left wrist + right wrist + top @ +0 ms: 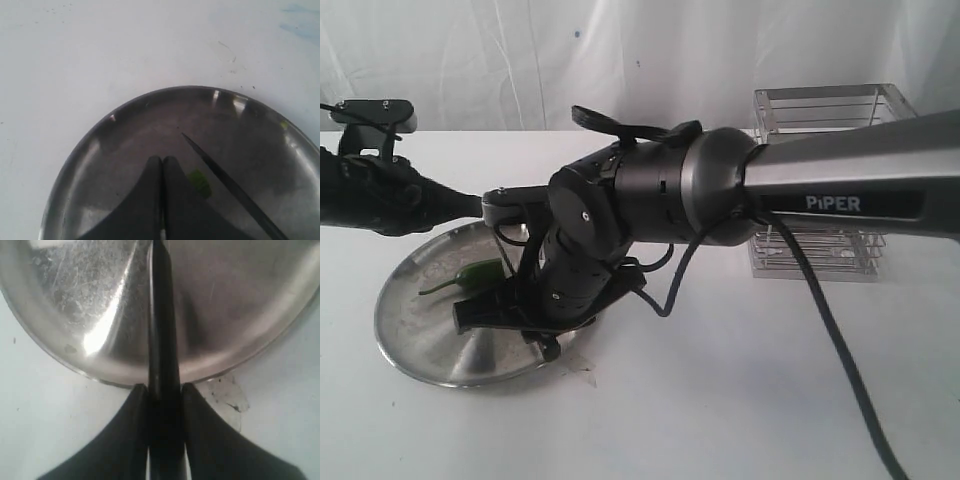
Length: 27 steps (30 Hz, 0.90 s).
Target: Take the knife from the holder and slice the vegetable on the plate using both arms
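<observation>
The steel plate lies at the front left. On it rests the dark green vegetable, which shows as a green bit right beside my left gripper's fingers. My left gripper is shut, its tips pressed together low over the plate; nothing shows between them. My right gripper is shut on the black knife at the plate's near rim. The blade reaches over the plate, passing close by the green bit. The wire holder stands at the back right.
The PiPER-lettered right arm reaches across the middle, its cable hanging to the table. The left arm comes in from the left edge. A small pale scrap lies on the white table by the plate's rim.
</observation>
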Tool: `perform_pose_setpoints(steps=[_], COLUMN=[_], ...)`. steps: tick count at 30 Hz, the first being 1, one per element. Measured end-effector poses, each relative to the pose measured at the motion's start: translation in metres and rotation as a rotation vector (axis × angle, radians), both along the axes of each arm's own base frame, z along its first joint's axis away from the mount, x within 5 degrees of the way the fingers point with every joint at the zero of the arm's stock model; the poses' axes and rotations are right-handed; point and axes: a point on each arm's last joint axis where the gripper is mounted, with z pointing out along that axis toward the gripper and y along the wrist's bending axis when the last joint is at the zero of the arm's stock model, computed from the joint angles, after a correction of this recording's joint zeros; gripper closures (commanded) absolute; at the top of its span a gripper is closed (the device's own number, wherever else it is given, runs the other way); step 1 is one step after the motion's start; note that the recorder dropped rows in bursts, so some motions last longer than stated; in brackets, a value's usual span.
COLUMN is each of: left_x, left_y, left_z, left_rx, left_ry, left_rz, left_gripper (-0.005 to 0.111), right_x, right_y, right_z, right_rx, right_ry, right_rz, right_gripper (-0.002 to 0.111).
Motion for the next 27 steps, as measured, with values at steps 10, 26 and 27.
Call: perform_pose_setpoints(steps=[10, 26, 27], left_x=[0.012, 0.022, 0.022], left_y=[0.003, -0.003, -0.002], left_z=[-0.025, 0.003, 0.007], left_rx=[0.073, 0.145, 0.154], left_ry=[-0.001, -0.119, -0.123], left_rz=[-0.001, -0.118, -0.104], left_gripper=[0.107, 0.107, 0.107], right_x=[0.006, 0.004, 0.004], right_y=[0.007, 0.006, 0.006], right_z=[-0.013, -0.014, -0.014], right_rx=[0.037, 0.016, 0.017], right_ry=[-0.014, -0.012, -0.012], right_rz=[-0.036, -0.011, -0.011], right_gripper=[0.108, 0.108, 0.108])
